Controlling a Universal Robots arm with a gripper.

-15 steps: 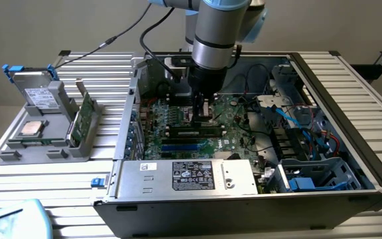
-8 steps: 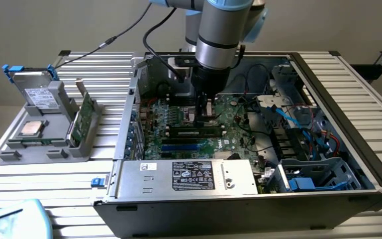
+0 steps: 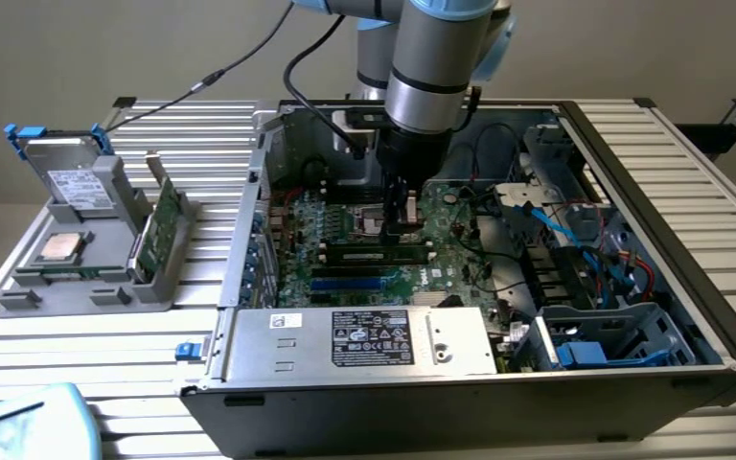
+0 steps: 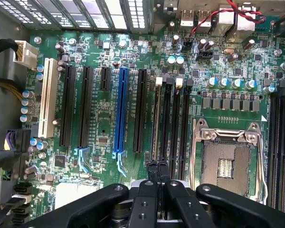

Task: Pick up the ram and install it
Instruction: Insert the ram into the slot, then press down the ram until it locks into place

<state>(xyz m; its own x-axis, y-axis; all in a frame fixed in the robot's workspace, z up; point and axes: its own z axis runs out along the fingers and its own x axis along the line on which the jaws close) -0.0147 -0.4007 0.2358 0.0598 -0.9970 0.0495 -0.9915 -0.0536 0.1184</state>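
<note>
The gripper (image 4: 157, 176) has its two black fingers (image 4: 152, 172) pressed together, tips down on the top edge of the ram (image 4: 157, 118), which stands on edge in a black memory slot of the green motherboard (image 4: 104, 109). In the wrist view the stick is seen edge-on as a thin strip running away from the fingertips, so its chips cannot be made out. Beside that slot lies the open processor socket (image 4: 226, 164), a square metal frame around a bare contact field. On the other side stand long black expansion slots, one blue slot (image 4: 121, 111) and one white slot (image 4: 47, 97).

In the exterior view the grey arm reaches down into the open black computer case (image 3: 675, 192), and the gripper (image 3: 402, 222) sits over the middle of the board, its tips reaching down below its body. A flat silver power supply (image 3: 356, 337) with a label fills the case's near edge. On the exterior view's left, on the slatted metal table (image 3: 74, 345), a grey holder (image 3: 49, 287) carries a square silver-topped processor (image 3: 60, 247), another green stick (image 3: 164, 230) standing on edge, and a boxy drive (image 3: 72, 172) with blue tabs.
</note>
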